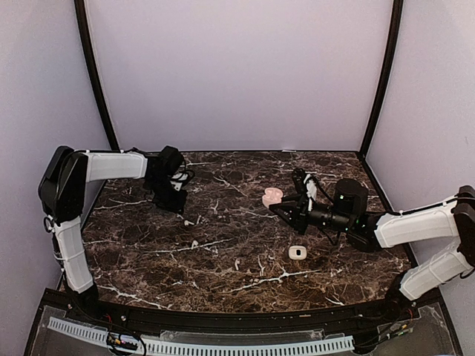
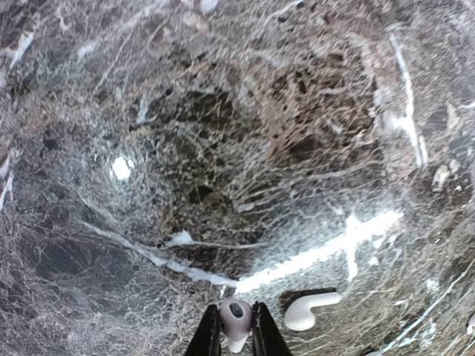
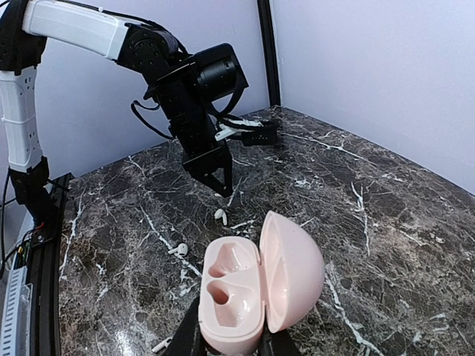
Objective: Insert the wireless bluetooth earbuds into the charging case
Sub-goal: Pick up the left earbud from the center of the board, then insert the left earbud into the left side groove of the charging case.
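Between the fingers of the left gripper [image 2: 236, 332] sits the first earbud [image 2: 236, 315], a tiny white piece pinched from both sides with its dark mesh end facing the wrist camera, just above the dark marble desk [image 1: 223, 285]. Just to the right of that gripper a second earbud [image 2: 308, 310] lies flat on the desk, close to the fingertips but not touching them. A third earbud [image 3: 179, 250] lies on the desk between the two grippers, ahead and to the left of the right gripper [image 3: 228, 340]. That makes three earbuds that can be counted with confidence. A white speck at the bottom edge, left of the right gripper, is too small to tell from a marble vein. The right gripper is closed on the pink charging case [image 3: 226, 293], clamping its lower half from both sides. Its lid [image 3: 293, 271] stands open to the right, and two hollow wells show inside, both unfilled. A second case, the white case [image 1: 297, 253], lies on the desk near the right gripper, on the side toward the arm bases and apart from it. So two cases are in view.
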{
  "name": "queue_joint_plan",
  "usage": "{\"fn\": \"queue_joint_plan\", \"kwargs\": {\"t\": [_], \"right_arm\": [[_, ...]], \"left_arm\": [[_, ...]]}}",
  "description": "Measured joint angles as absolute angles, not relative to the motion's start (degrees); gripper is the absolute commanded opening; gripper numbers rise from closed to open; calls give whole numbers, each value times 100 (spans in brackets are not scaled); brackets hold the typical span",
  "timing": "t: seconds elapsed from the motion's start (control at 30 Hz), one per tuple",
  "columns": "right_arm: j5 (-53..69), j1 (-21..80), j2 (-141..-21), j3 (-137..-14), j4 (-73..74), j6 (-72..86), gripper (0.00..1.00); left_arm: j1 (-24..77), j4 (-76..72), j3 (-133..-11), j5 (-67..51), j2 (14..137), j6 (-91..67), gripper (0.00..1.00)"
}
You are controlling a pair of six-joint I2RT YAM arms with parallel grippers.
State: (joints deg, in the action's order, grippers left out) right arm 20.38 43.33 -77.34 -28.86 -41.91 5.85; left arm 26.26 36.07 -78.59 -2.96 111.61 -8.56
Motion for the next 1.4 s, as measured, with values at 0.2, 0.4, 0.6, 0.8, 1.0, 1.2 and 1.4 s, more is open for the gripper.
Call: {"fn": "queue_joint_plan", "kwargs": {"t": [0.2, 0.4, 0.6, 0.8, 1.0, 1.2, 1.4], "right_arm": [[2038, 4333, -7736, -2908, -4187, 587, 0], [2222, 4333, -8034, -3439, -4195, 659, 0], [2519, 4383, -8447, -4130, -4344, 888, 0], [2687, 4604, -8801, -4563, -4477, 1118, 0], [2716, 4901, -9124, -4842, -4665, 1282, 0], [2729, 5105, -9260, -4906, -4777, 1229, 0], [2746, 5223, -9264, -4908, -4797, 993, 0]], "left_arm": [[2626, 2930, -7505, -744, 10248, -993, 7], [2692, 1037, -6302, -1535, 8156, -1293, 7], [3041, -725, -5599, -1898, 6995, -1527, 7], [3562, -1876, -4947, -1997, 6737, -1597, 5], [4005, -2670, -4602, -1984, 6619, -1616, 4], [4316, -3033, -4558, -1970, 6641, -1562, 4], [4576, -3146, -4558, -2014, 6831, -1398, 4]]}}
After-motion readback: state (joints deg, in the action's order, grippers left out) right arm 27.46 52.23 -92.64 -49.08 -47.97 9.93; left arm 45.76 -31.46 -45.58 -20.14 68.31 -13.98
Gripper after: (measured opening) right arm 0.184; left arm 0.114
